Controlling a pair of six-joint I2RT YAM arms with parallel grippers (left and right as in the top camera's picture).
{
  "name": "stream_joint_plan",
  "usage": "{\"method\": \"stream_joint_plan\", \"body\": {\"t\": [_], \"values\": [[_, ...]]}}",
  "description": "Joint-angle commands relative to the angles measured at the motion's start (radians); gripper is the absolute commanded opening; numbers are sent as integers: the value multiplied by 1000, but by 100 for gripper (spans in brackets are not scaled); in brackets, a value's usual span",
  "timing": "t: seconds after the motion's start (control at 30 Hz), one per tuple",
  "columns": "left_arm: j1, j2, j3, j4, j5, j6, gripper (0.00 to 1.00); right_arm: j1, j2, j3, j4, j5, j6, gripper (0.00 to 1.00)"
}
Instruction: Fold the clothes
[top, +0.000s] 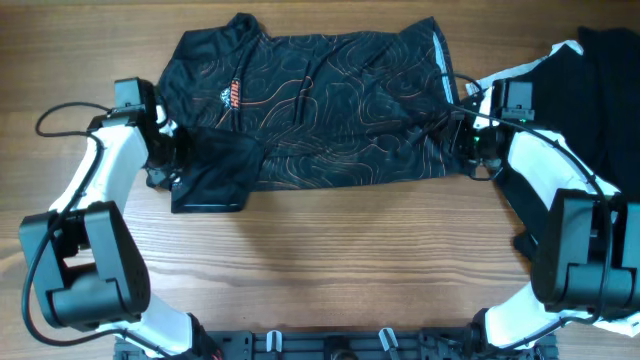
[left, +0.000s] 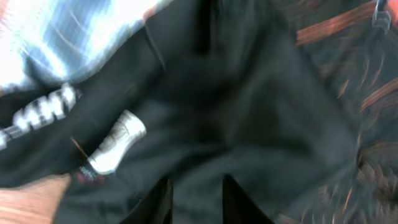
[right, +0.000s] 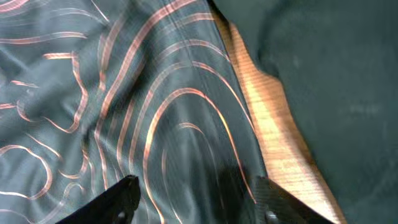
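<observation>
The black jersey (top: 320, 110) with orange-red contour lines lies spread flat across the far middle of the table, with one sleeve (top: 210, 175) sticking out at the front left. My left gripper (top: 163, 152) is at that sleeve's left edge. In the blurred left wrist view its fingers (left: 196, 196) stand close together with black cloth (left: 249, 112) between them. My right gripper (top: 470, 135) is at the jersey's right edge. In the right wrist view its fingers (right: 196, 196) are wide apart above the printed cloth (right: 124, 93), beside a strip of bare wood (right: 267, 118).
Another dark garment (top: 605, 90) with a white edge lies at the far right, touching the right arm; it also shows in the right wrist view (right: 336, 74). The wooden table (top: 340, 260) runs in front of the jersey.
</observation>
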Motion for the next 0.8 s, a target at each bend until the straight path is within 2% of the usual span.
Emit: {"method": "stream_joint_plan", "body": {"t": [0.0, 0.13, 0.4, 0.47, 0.5, 0.6, 0.77], "values": [[-68, 1, -4, -23, 41, 103, 28, 0, 10, 2, -32, 9, -5, 57], [-169, 5, -14, 5, -53, 103, 35, 1, 10, -46, -44, 5, -6, 49], [-290, 42, -95, 54, -124, 102, 39, 1, 10, -149, -10, 24, -5, 48], [-301, 60, -95, 53, -124, 102, 32, 1, 10, -149, -2, 24, -5, 48], [-307, 63, -95, 53, -123, 102, 22, 1, 10, -149, 2, 24, -5, 48], [-315, 63, -95, 52, -123, 102, 4, 1, 10, -149, 4, 24, -5, 49], [-314, 55, -72, 42, -168, 103, 4, 1, 10, -149, 1, 24, -6, 49]]}}
